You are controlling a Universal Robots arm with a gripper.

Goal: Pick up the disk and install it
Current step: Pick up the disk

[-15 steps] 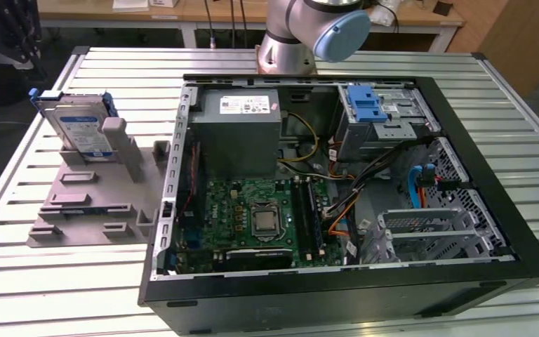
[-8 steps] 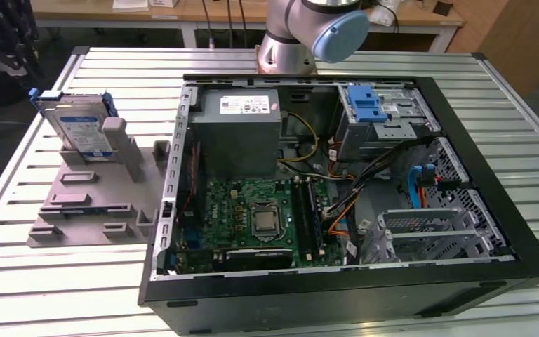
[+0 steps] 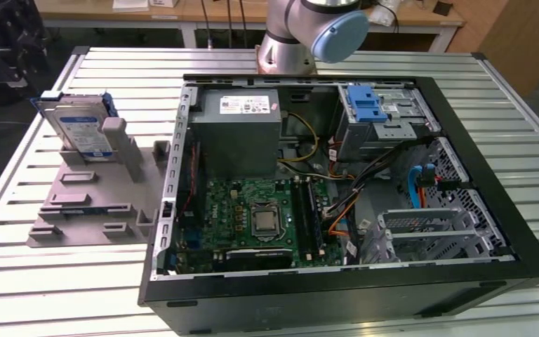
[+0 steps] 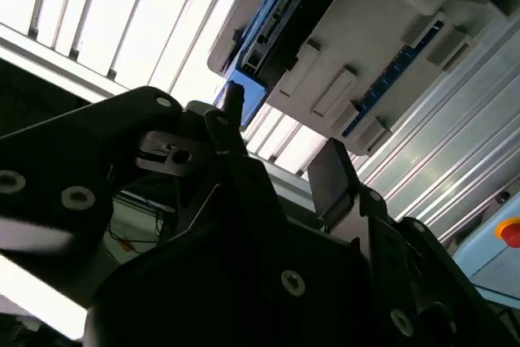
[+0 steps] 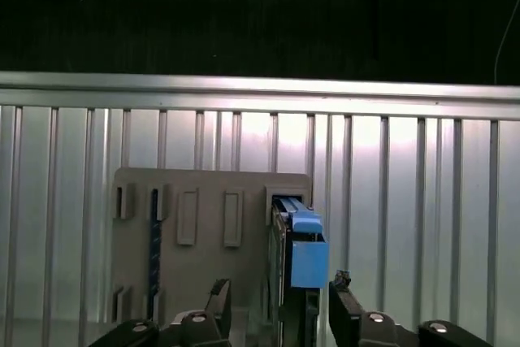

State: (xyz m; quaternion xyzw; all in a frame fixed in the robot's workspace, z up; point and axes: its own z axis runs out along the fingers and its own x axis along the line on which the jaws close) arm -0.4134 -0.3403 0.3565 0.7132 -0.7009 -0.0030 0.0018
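Disk (image 3: 81,133) stands in grey holder (image 3: 84,205) on slatted metal table (image 3: 54,288).

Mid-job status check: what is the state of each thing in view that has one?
gripper: open, holding nothing, fingers spread either side of the disk's line.
disk: standing on edge in the grey holder, not yet picked up.
grey holder: beside the computer case, carrying the disk.
computer case: lying on its side, panel off, inside exposed.
processor socket: uncovered, no cooler on it.
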